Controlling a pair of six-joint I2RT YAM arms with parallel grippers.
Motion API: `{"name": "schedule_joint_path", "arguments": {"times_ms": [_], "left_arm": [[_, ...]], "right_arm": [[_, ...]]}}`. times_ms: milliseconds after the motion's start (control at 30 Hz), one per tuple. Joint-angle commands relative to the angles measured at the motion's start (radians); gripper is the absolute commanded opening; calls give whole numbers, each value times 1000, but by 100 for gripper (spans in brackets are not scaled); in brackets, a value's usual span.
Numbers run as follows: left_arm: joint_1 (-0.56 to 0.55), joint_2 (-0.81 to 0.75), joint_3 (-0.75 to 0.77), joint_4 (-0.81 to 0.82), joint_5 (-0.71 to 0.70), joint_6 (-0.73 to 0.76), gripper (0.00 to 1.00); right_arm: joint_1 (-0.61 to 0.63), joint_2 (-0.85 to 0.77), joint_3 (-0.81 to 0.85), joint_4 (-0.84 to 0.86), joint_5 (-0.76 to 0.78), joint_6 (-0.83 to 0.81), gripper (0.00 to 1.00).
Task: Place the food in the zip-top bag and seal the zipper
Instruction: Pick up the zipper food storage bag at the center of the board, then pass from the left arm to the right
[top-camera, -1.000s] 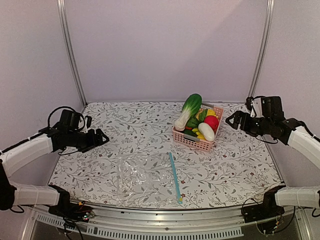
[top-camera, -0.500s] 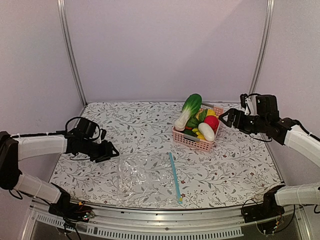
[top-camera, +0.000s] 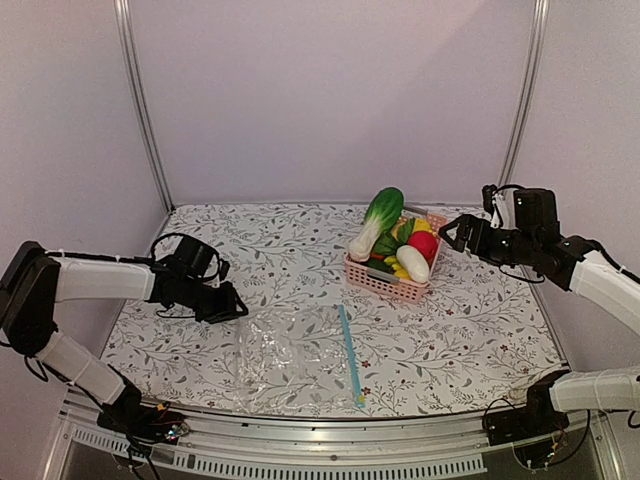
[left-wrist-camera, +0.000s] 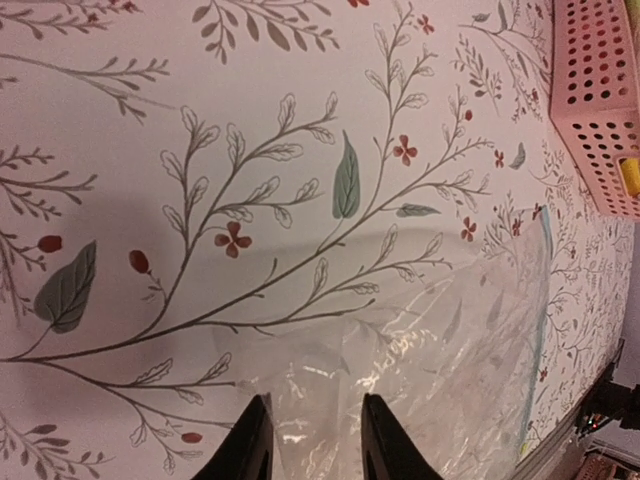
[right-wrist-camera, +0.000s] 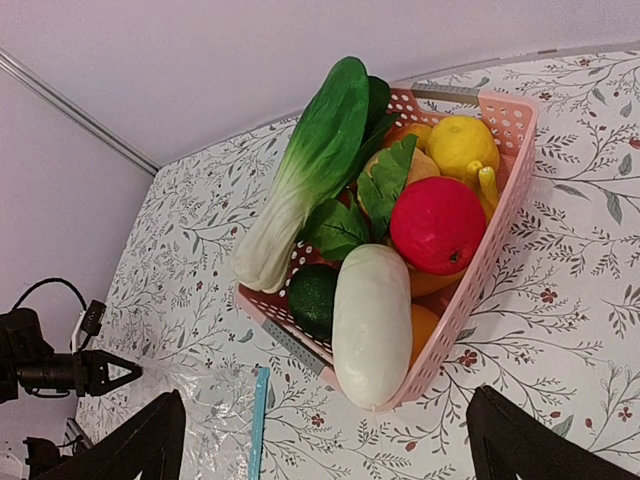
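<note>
The clear zip-top bag (top-camera: 283, 352) lies flat on the floral cloth, and its light-blue zipper (top-camera: 348, 352) runs along its right edge. My left gripper (top-camera: 230, 305) is low at the bag's far left corner. In the left wrist view its fingertips (left-wrist-camera: 258, 442) stand a narrow gap apart with crinkled bag film (left-wrist-camera: 440, 370) between them. The food sits in a pink basket (top-camera: 385, 283): a bok choy (right-wrist-camera: 300, 180), a red fruit (right-wrist-camera: 437, 225) and an orange fruit (right-wrist-camera: 424, 322) underneath. My right gripper (right-wrist-camera: 335, 445) hovers wide open, above and right of the basket.
The basket (right-wrist-camera: 512, 190) also holds a long white vegetable (right-wrist-camera: 372, 325), a dark green avocado (right-wrist-camera: 314, 298) and yellow fruit (right-wrist-camera: 462, 146). Metal frame posts (top-camera: 140, 110) rise at the back corners. The table's front edge (top-camera: 330, 415) runs just below the bag.
My left arm has swung right and down to the bag's corner, and its jaws have narrowed. The right gripper has edged slightly toward the basket and stayed wide open.
</note>
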Motion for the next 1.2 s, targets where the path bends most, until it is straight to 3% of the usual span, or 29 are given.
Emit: {"name": "schedule_joint_path", "arguments": {"times_ms": [0,267,467,733,967,1167], "left_arm": [[-26,31,27,15,-29,-10,27],[-56,-86,37,66,-26,64,0],[-85,-268,54,83,14,219,0],[-87,-446,116,53,113,360,0],[-87,-480,277,-35,207,418,0],[-87,-484,377,-57,249,418,0]], "right_arm": [[9,-20,5,-8,18,-9,99],[16,-14,31,-36,-63,15,99],[91,8,40,-27,-91,47,99],[286,84,56,80,-56,74,99],[423,238,85,334,-108,92,99],[439,350,92,526,-198,128,94]]}}
